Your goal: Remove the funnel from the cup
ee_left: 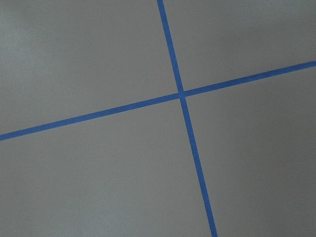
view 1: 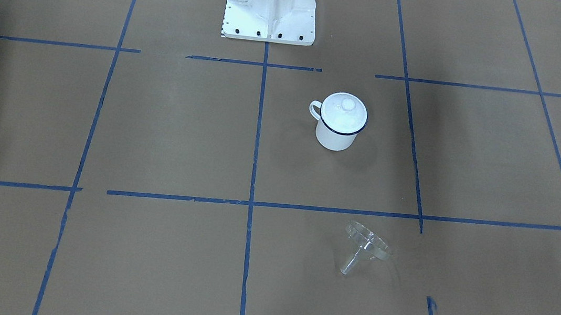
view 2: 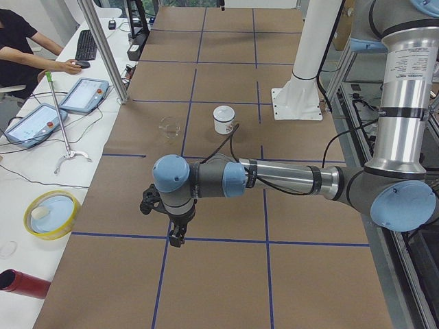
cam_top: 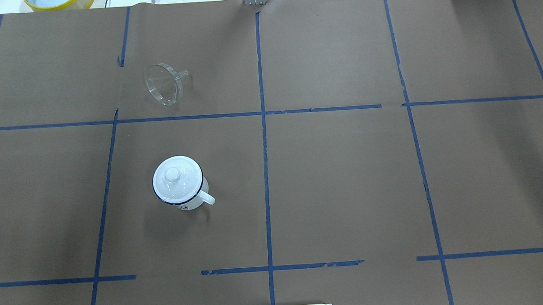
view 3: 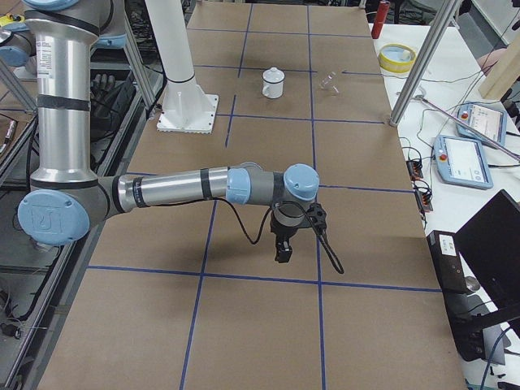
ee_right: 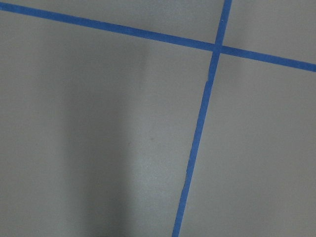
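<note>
We see the small clear transparent funnel [cam_top: 164, 83] already out of the cup. It's lying tipped on its side on the brown paper-covered table [cam_top: 348, 176], in the far left part, with its short stem pointing right. The white enamel cup [view 1: 334, 138] with the dark blue rim stands upright, nearer the robot base and well apart from the funnel, and a white domed lid [view 1: 344, 111] with a knob sits on top.

The left gripper [view 2: 176, 236] hangs over the table's left end and the right gripper [view 3: 282, 253] over its right end. Both are far from the cup, and we honestly can't tell how their jaws stand. The wrist cams only show blue tape lines [ee_left: 181, 94] crossing.
</note>
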You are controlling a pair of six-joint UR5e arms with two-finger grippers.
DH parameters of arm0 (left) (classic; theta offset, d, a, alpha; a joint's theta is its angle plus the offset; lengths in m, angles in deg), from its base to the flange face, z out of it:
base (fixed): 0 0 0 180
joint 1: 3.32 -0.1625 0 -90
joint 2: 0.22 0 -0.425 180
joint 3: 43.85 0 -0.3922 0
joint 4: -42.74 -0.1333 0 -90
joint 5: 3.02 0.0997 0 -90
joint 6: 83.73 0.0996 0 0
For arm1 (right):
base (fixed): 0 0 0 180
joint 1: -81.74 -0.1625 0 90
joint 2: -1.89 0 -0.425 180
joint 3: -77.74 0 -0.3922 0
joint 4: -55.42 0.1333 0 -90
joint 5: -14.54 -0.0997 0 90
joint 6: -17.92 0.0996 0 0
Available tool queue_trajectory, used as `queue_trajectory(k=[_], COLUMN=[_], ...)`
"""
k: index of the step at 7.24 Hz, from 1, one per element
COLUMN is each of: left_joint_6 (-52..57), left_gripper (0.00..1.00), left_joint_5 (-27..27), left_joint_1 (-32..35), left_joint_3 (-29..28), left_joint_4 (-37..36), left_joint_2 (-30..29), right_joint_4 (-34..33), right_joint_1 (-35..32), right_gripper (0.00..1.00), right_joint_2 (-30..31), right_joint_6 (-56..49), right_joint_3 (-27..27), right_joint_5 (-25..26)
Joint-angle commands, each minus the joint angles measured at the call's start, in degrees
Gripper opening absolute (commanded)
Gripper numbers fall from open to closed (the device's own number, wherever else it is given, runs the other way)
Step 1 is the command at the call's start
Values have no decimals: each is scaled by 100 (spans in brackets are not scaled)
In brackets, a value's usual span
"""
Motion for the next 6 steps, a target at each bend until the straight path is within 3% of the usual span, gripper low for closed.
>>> queue_trajectory(k=[1, 6], left_joint_6=[-564, -788], left_gripper=[100, 100], left_joint_5=[7, -2], left_joint_1=[3, 3], left_joint_3=[37, 55], left_joint_4=[5, 14], left_joint_2=[16, 34], right_joint_4=[0, 0], right_joint_1=[0, 0], right_gripper=[100, 100], right_joint_2=[0, 0], right_joint_6=[7, 7], right_joint_3=[0, 0], right_joint_5=[0, 0])
